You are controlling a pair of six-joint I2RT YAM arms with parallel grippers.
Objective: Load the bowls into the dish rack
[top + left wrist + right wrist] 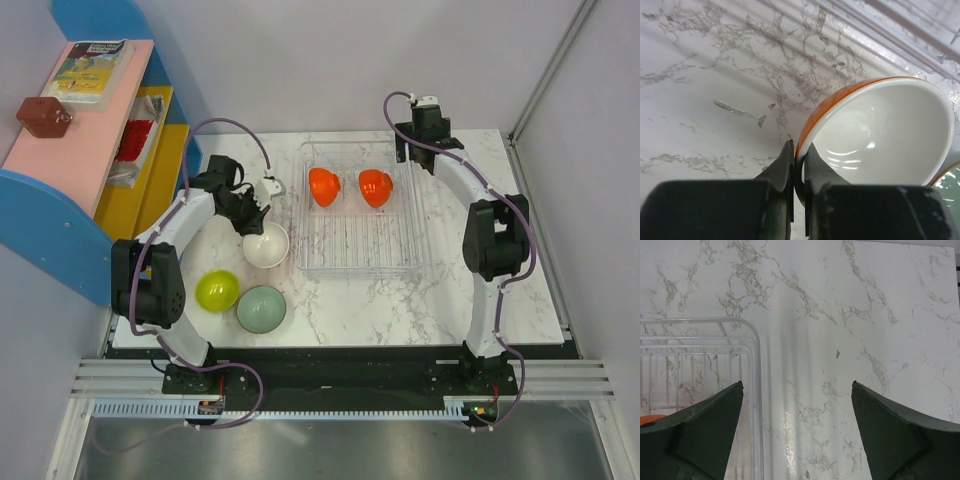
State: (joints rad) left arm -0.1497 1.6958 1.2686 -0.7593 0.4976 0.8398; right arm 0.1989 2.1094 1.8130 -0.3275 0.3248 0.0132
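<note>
My left end effector clamps the white-lined bowl by its rim, a grip for lifting it off the surface just beside the dish rack — the right end effector hangs spread, empty.

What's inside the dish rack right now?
The dish rack holds a left orange bowl and a right orange bowl at its far end; nothing else shows. The floor around them is bare.
</note>
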